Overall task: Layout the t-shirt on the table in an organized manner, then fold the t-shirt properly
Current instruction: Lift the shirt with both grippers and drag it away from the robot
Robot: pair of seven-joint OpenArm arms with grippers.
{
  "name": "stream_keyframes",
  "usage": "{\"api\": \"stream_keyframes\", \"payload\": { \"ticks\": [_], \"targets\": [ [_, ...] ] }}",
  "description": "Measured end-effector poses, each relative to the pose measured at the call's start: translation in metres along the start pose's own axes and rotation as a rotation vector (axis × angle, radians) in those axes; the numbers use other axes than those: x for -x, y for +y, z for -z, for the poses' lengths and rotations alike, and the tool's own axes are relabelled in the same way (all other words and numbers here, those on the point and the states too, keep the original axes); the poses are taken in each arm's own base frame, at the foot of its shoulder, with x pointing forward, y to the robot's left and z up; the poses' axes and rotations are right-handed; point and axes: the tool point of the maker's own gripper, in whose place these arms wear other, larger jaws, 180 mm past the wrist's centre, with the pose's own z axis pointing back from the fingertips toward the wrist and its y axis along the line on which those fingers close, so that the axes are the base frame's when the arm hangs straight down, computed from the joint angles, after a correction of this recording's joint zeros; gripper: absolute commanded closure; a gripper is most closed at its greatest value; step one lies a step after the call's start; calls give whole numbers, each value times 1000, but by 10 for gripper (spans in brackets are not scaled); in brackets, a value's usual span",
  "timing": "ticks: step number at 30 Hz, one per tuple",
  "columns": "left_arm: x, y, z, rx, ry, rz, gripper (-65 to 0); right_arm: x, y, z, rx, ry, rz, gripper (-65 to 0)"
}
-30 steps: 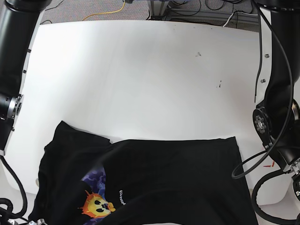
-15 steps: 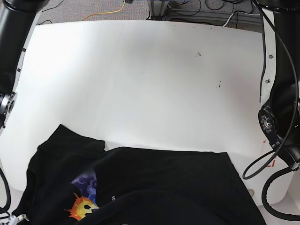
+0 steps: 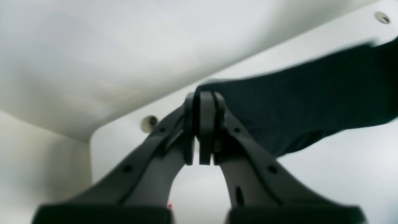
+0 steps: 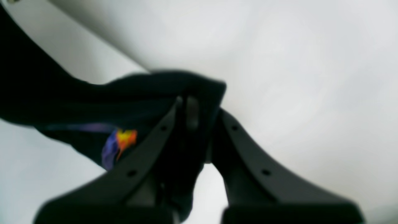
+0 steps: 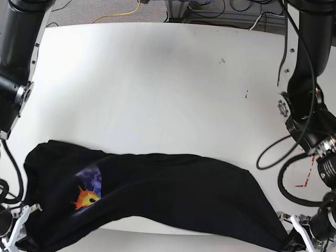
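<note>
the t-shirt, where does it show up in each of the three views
Base: the t-shirt stretches across the bottom, near the table's near edge.
Left wrist: black cloth runs right from the closed left end effector, which pinches its edge.
Right wrist: cloth runs left from the closed right end effector, which grips it.
Shared landmark: the orange and purple print, seen in the base and right wrist views only.

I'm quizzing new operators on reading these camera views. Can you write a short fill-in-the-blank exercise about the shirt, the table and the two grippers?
1. The t-shirt is mainly ____ in colour.
2. The left gripper is shut on the ____.
3. The cartoon face print shows beside the ____ gripper in its wrist view.
4. The table top is ____ in colour.

Missing words: black; t-shirt; right; white
</note>
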Motion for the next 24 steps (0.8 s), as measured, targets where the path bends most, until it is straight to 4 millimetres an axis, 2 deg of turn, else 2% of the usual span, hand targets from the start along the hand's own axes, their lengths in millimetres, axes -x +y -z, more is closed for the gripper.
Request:
{"api": "stream_keyframes", "payload": {
  "ticks": [4,8,15,19,24],
  "targets": [
    [-7,-10,-15,-22,-70,41,0,13,16,-1,-15,-9,4,-2],
    [-1,-19,-27,-47,-91,78,0,25,30,-7,-17,-4,-17,-2],
    [49,-43,-25,-22,5,79,0,61,56,-10,-78,28,36,-2],
    [77,-49,-30,-19,36,41,0,85,66,-14,-105,54,90,0],
    [128,-53,-39,-6,108,-61,0,123,83,-19,-147,108,165,0]
  ]
}}
